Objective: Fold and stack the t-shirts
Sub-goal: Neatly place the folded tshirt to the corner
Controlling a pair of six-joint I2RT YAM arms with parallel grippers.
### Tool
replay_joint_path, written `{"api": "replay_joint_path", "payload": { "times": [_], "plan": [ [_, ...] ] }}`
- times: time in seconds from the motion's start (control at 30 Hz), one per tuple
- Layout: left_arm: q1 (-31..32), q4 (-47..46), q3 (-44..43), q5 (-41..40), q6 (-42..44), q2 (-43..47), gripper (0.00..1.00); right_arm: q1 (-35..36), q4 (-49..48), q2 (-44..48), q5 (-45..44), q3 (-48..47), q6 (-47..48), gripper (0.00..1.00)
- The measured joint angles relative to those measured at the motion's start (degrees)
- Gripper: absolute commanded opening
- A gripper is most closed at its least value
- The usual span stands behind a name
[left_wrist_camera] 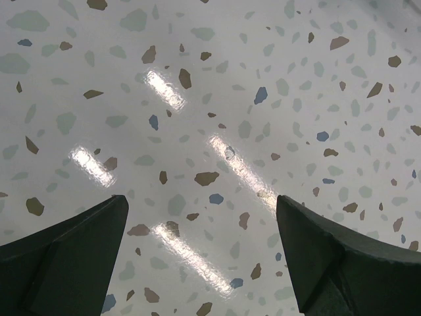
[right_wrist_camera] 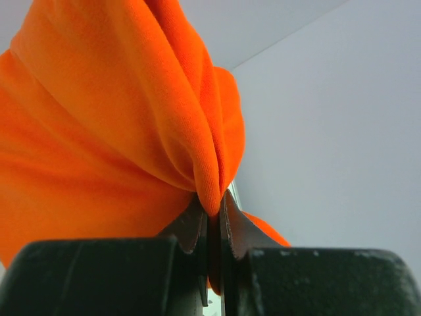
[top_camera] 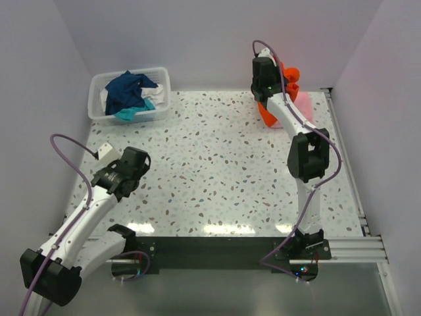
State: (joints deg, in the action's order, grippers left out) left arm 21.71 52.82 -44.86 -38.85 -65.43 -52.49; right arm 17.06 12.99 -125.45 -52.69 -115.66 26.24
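From overhead, the basket point(top_camera: 166, 85) sits at the far left corner of the table point(top_camera: 217, 171). It holds a navy t-shirt point(top_camera: 128, 89) heaped on top, a teal one point(top_camera: 128, 113) poking out at the near side and white cloth point(top_camera: 104, 99) at the left wall. Neither wrist camera sees any of that.

My left gripper point(left_wrist_camera: 200, 257) hangs low over bare speckled tabletop at the near left. Only its wrist view shows the jaws clearly: they stand wide apart with nothing between them.

At the far right, the right gripper point(right_wrist_camera: 214, 217) is raised by the back wall. Its wrist view shows the jaws pinched tight on a fold of the orange t-shirt point(right_wrist_camera: 99, 131), and the cloth fans out from the pinch in thick gathers.

The overhead view shows more. The orange bundle's long axis runs from the back wall toward me along the arm. Its near end lies beside a pink t-shirt point(top_camera: 304, 104) lying by the right edge.
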Motion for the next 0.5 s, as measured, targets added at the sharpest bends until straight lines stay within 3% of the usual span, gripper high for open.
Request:
{"api": "replay_joint_path", "payload": {
  "times": [0.5],
  "plan": [
    [0.0,-1.2,0.0,0.09,0.04,-1.55,1.0,-2.99,6.4,-3.43,-0.24,-3.5,-7.82,0.0]
  ]
}}
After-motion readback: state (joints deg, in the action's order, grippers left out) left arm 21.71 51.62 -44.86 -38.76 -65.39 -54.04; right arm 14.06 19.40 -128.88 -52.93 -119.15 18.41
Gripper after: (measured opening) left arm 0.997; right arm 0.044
